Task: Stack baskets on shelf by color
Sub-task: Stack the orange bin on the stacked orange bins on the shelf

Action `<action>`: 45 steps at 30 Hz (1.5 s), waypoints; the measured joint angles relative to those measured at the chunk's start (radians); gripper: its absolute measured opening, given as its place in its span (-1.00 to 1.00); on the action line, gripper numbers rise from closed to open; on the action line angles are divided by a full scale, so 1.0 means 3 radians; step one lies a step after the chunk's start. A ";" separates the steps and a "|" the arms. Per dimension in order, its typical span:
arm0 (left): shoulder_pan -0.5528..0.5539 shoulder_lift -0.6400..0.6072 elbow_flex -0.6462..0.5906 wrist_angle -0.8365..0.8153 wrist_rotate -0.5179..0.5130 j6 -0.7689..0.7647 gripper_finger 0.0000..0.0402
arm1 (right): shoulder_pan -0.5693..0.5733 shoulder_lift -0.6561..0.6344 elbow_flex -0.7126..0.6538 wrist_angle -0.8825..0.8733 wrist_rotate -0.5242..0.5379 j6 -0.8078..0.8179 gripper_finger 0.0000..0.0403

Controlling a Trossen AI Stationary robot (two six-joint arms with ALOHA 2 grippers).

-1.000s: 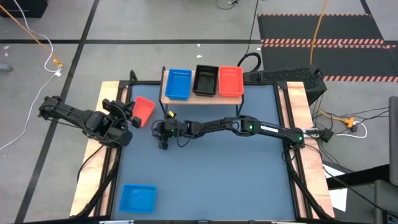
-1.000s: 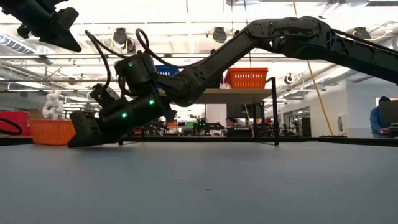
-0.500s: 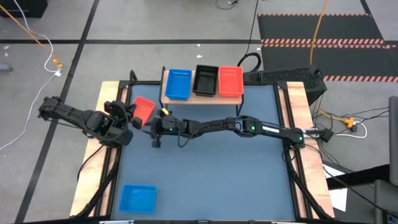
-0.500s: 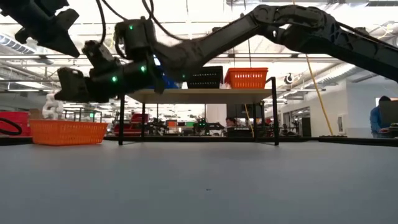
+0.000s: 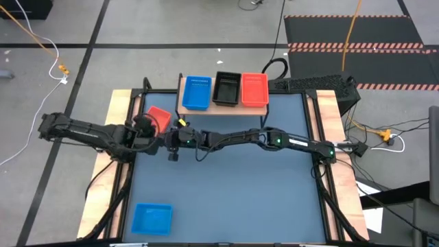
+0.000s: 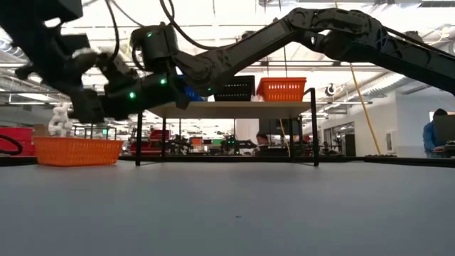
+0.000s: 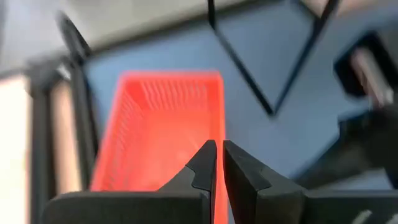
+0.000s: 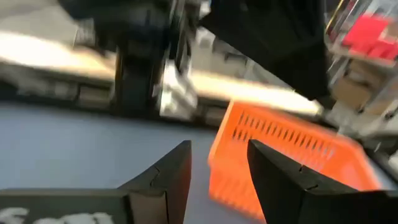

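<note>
Red plastic is what we are working toward now: the loose red basket (image 5: 158, 117) is sitting on the tabletop (image 5: 233, 185) at the left end of the shelf (image 5: 224, 103), just beside it and not yet on it. On the plank we are already seeing 3 places filled, a blue basket (image 5: 197, 92), a black basket (image 5: 227, 88) and a red stack (image 5: 254, 90). Another blue basket (image 5: 151, 218) is lying near the front left corner, well apart.

We are bringing the left gripper (image 7: 218, 165) over the loose red basket; its fingers are nearly together and are holding nothing. The right gripper (image 8: 217, 171) is hanging close by, above the table, with its fingers spread and empty.

We judge the step in hand is the pick of this red basket. For the next move one claw needs to straddle a wall, close on it, then carry the basket across to the red stack at the far right end.
</note>
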 joint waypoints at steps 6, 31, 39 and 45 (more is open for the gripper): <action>0.0020 0.0051 -0.0592 0.0708 0.0260 -0.0002 -0.98 | 0.0098 -0.0037 -0.0001 -0.0686 0.0190 -0.0004 -0.24; -0.0044 -0.0031 -0.0860 0.2832 0.1303 0.1549 -0.93 | 0.0574 -0.0669 -0.0001 -0.2469 0.0360 0.0161 -0.24; -0.0180 -0.0317 -0.0556 0.2447 0.1163 0.1823 -0.96 | 0.0528 -0.0678 -0.0517 -0.1228 0.0345 -0.0079 -0.24; -0.0171 -0.0329 -0.0634 0.1668 0.0316 0.0981 -0.98 | 0.0457 -0.0655 -0.0827 -0.0817 0.0396 0.0040 -0.24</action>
